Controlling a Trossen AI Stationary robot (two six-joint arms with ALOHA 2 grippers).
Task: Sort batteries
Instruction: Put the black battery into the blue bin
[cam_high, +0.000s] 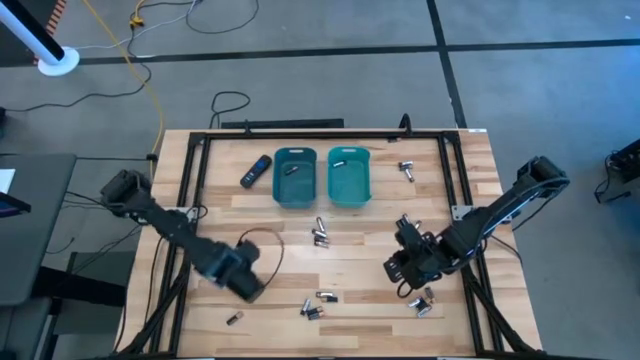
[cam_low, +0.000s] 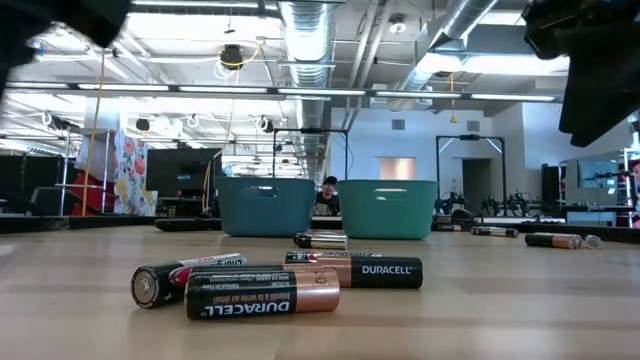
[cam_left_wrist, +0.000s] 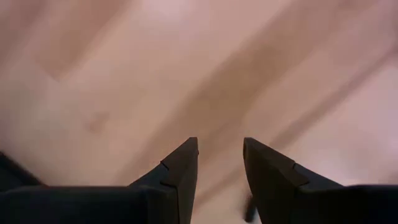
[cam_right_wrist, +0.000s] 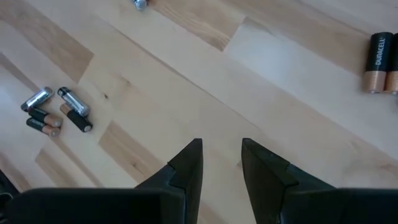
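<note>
Small batteries lie on their sides in loose groups on the wooden table: one group (cam_high: 320, 237) mid-table, one (cam_high: 316, 305) near the front edge, a single cell (cam_high: 234, 318) at front left, and others (cam_high: 424, 303) at front right. Two teal bins (cam_high: 295, 177) (cam_high: 349, 175) stand at the back, each with something small inside. My left gripper (cam_high: 244, 283) hangs over bare wood at front left, pointing down, open (cam_left_wrist: 221, 144) with nothing between its fingers. My right gripper (cam_high: 400, 268) hovers right of centre, open (cam_right_wrist: 222, 144) over bare wood, with batteries (cam_right_wrist: 56, 112) farther off.
A black remote-like device (cam_high: 255, 171) lies left of the bins. Two batteries lie right of them. A black frame (cam_high: 195, 180) edges the table. In the low view, dark copper-ended cells (cam_low: 260, 285) lie in the foreground before the bins (cam_low: 265, 207).
</note>
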